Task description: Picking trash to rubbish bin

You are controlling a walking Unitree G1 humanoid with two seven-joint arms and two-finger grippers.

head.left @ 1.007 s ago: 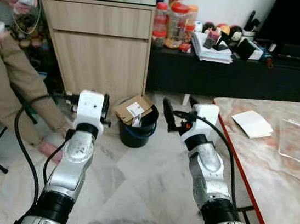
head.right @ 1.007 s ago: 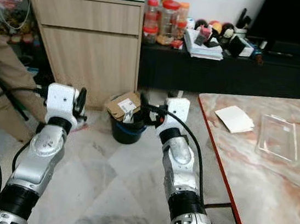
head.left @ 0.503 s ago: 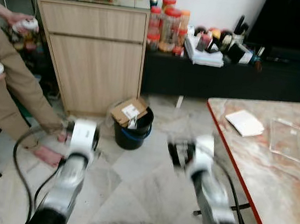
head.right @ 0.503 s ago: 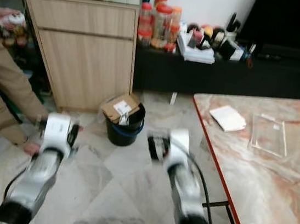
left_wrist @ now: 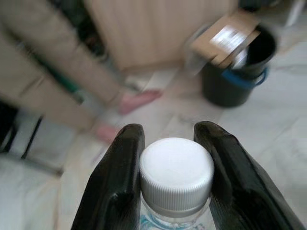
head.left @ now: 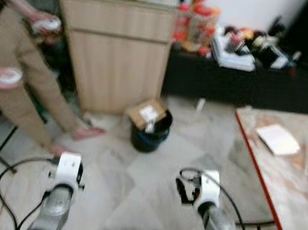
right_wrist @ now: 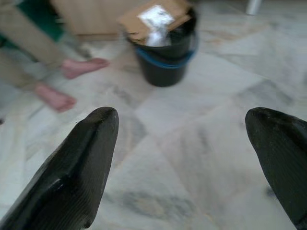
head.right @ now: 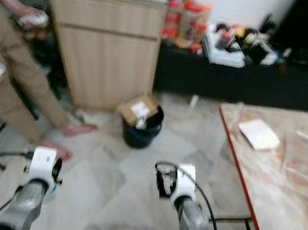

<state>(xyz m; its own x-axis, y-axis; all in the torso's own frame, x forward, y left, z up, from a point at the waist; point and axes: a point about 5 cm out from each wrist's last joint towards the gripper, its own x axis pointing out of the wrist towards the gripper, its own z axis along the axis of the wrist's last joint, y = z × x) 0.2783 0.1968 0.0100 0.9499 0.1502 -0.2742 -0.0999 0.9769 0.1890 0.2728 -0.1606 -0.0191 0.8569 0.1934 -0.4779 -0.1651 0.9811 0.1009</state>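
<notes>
One black bin (head.left: 150, 133) on pale marble floor (head.left: 131, 203) — wooden cabinet (head.left: 116, 53) behind.

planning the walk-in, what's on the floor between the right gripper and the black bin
Bare marble floor lies between the open right gripper and the black bin, as the right wrist view shows. A person's bare feet stand off to one side.

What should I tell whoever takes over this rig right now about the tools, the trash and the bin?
Left tool: shut on a white-capped clear bottle, well above the floor.
Right tool: open, holding nothing.
Black bin: ahead on the floor by the wooden cabinet, a cardboard box already sticking out of it.
Person stands on the robot's left.
White paper lies on the marble table.
Left: bin the bottle.
</notes>
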